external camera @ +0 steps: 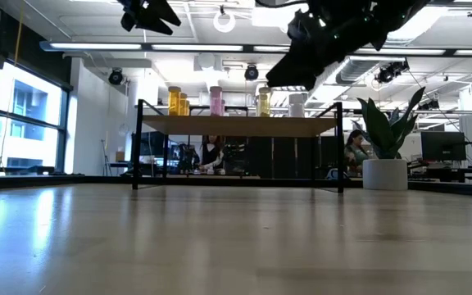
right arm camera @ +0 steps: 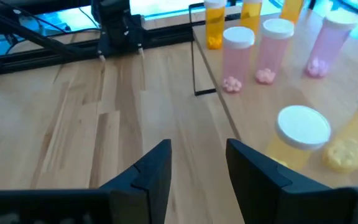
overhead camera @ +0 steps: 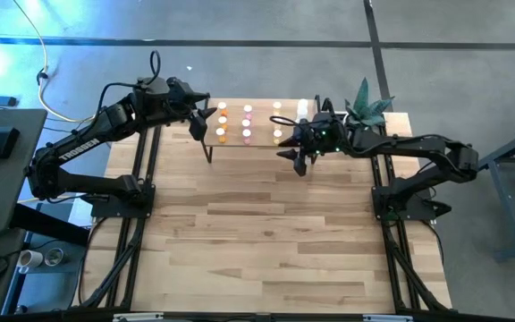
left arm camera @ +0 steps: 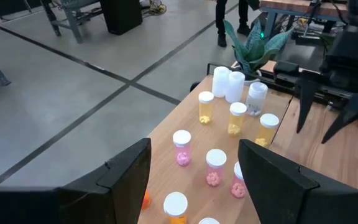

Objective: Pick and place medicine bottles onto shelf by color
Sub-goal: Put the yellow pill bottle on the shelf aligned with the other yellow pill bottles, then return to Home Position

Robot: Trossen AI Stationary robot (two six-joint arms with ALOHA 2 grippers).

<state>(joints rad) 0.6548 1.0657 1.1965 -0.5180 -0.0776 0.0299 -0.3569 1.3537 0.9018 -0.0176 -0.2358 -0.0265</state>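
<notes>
Bottles (overhead camera: 247, 122) clustered on shelf (overhead camera: 259, 144)

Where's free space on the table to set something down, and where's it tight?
Free: the broad light-wood tabletop in front of the low light-wood shelf on black legs, between the two arm bases. Crowded: the shelf top, filled with white-capped medicine bottles, with the left gripper and right gripper at its ends.
</notes>
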